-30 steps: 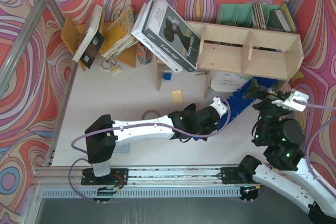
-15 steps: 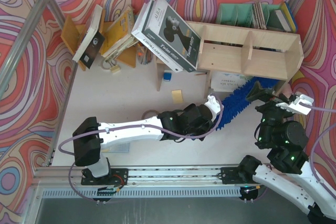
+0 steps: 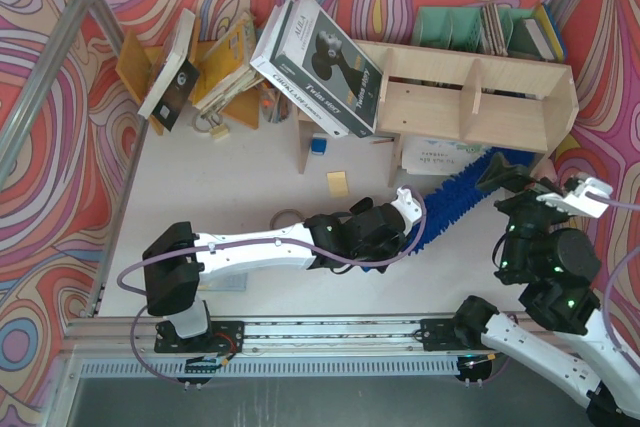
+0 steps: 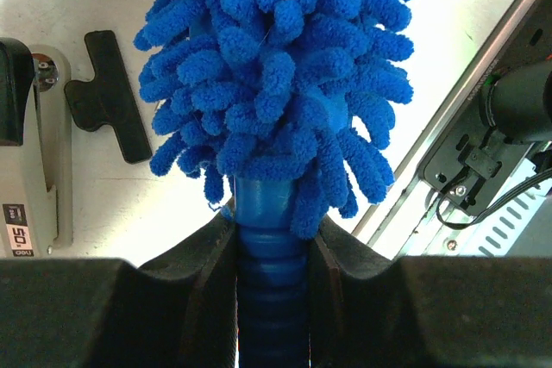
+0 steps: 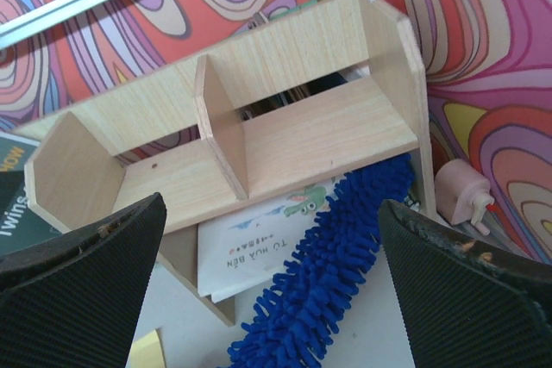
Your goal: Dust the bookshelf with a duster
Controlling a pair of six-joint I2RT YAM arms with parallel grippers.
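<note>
The left arm lay stretched low across the table (image 3: pixel 220 187), its left gripper (image 4: pixel 272 247) pinched tight on the ribbed blue handle of the duster (image 3: pixel 455 197). The shaggy chenille head poked under the pale plywood bookshelf (image 3: pixel 470 97). The right gripper (image 5: pixel 269 208) hovered nearby, jaws spread wide, empty.

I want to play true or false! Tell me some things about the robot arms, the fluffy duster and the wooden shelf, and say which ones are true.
1. The left gripper is shut on the duster. True.
2. The duster is red. False: it is bright blue.
3. The right gripper is open and holds nothing. True.
4. The duster lies on top of the bookshelf. False: its fluffy end pokes in under the bookshelf's lowest board.
</note>
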